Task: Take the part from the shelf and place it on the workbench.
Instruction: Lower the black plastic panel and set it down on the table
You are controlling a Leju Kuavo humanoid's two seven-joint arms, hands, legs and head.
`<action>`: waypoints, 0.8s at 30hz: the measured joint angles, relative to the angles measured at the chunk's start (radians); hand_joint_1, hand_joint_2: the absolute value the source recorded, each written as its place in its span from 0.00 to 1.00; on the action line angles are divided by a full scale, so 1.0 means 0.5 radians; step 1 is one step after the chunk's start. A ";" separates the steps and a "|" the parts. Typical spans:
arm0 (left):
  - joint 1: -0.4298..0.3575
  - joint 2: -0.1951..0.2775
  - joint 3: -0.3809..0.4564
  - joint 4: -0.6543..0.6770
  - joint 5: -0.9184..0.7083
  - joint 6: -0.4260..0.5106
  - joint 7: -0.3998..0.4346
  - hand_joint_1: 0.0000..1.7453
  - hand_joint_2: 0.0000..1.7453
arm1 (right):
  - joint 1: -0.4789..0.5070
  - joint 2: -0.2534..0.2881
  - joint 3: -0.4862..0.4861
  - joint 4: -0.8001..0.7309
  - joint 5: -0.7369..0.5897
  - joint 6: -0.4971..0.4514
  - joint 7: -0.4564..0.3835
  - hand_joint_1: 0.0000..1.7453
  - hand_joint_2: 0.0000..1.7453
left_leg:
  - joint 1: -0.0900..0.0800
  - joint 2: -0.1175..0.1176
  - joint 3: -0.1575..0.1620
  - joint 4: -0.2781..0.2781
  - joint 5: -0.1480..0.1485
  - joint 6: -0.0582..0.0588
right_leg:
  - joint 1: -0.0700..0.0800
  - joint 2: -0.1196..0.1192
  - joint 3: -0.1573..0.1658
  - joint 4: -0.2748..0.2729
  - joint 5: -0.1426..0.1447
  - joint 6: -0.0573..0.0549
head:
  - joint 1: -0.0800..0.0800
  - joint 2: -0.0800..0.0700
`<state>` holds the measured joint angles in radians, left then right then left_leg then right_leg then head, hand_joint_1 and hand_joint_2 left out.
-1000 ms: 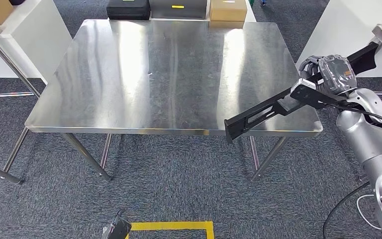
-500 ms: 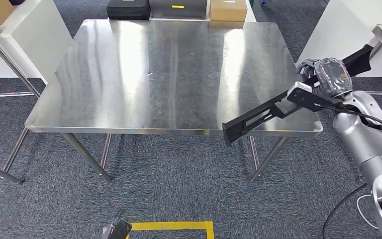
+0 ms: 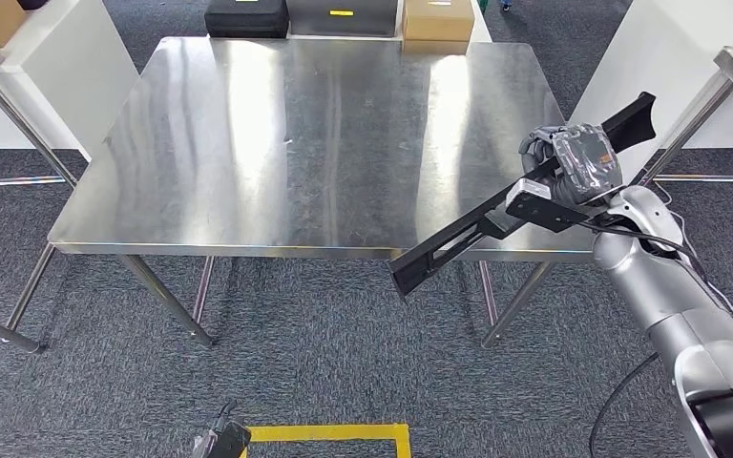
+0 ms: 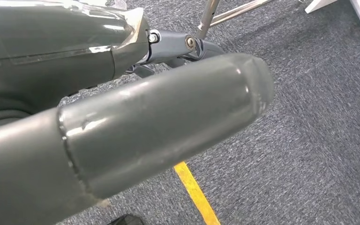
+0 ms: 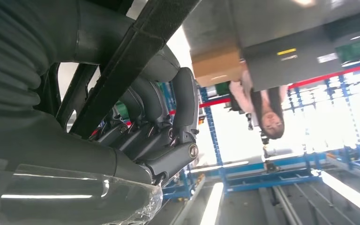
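A long black part [image 3: 477, 229], a flat slotted bar, hangs slantwise over the near right corner of the steel workbench [image 3: 277, 153]. My right hand [image 3: 573, 162] grips it near its upper end; the lower end juts past the bench's front edge. In the right wrist view the part [image 5: 136, 51] crosses between the curled fingers [image 5: 168, 122] of that hand. My left hand [image 4: 136, 136] hangs low over the carpet, its thick grey thumb close to the lens; whether its fingers are apart I cannot tell.
Black cases [image 3: 246, 17] and a cardboard box [image 3: 437, 19] sit on a raised white surface beyond the bench. White stands flank it at left [image 3: 48, 67] and right [image 3: 668, 57]. A yellow floor marking [image 3: 329, 434] lies near my feet. A person [image 5: 267, 110] stands far off.
My right hand has carried the part leftward and nearer the bench, so its lower end now hangs further left beyond the front edge.
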<state>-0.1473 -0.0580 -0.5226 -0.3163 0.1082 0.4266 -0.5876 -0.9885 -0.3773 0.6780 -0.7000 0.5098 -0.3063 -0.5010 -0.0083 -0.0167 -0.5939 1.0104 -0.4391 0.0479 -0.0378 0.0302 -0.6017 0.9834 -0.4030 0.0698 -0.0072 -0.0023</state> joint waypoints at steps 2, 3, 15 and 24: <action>0.002 0.006 0.000 0.002 0.007 0.011 -0.001 0.00 0.00 | 0.016 0.041 0.017 -0.071 0.023 0.025 0.006 0.87 1.00 | -0.002 -0.001 -0.002 0.004 -0.001 0.002 | -0.002 0.000 0.000 -0.002 0.002 0.003 | -0.001 0.000; 0.004 0.009 0.000 0.003 0.011 0.017 -0.003 0.00 0.00 | 0.021 0.063 0.027 -0.106 0.031 0.040 0.010 0.87 1.00 | -0.005 -0.001 -0.005 0.008 -0.003 0.005 | -0.003 0.000 0.000 -0.005 0.004 0.006 | -0.001 0.000; 0.030 0.016 -0.002 0.007 0.030 0.029 -0.023 0.00 0.00 | 0.072 0.097 0.051 -0.188 0.039 0.073 0.040 0.87 1.00 | 0.026 0.031 0.073 -0.025 -0.055 0.027 | 0.000 -0.064 -0.209 0.302 -0.039 0.042 | 0.010 0.000; 0.026 0.020 -0.002 0.009 0.034 0.036 -0.018 0.00 0.00 | 0.092 0.076 0.049 -0.200 0.045 0.066 0.038 0.87 1.00 | 0.039 0.048 -0.013 0.215 -0.212 -0.082 | 0.019 -0.053 0.015 0.021 -0.062 -0.125 | -0.009 0.000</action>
<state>-0.1346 -0.0479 -0.5238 -0.3120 0.1249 0.4445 -0.5965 -0.9425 -0.3394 0.7024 -0.8001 0.5324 -0.2732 -0.4818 0.0111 0.0074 -0.6004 1.1179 -0.5451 0.0069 -0.0284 0.0035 -0.5940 0.9938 -0.4342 0.0070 -0.0116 -0.0023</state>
